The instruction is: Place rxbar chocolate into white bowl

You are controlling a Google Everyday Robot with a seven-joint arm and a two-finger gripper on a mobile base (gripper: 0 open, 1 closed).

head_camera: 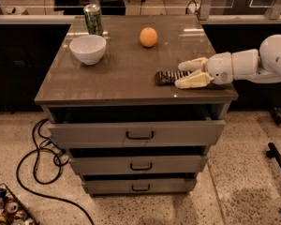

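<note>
Cabinet top (117, 74) | rxbar chocolate (166, 77) flat, dark | gripper (179, 75) at its end, jaws spread

The end effector (179, 75) is at the tabletop's (117, 78) front right, its fingers spread either side of the rxbar chocolate's (165, 78) near end. The bar lies flat on the tabletop. The orange (149, 36) sits behind and left of the end effector. The white bowl (88, 48) is well to its left, with the drink can (93, 18) just behind the bowl.
</note>
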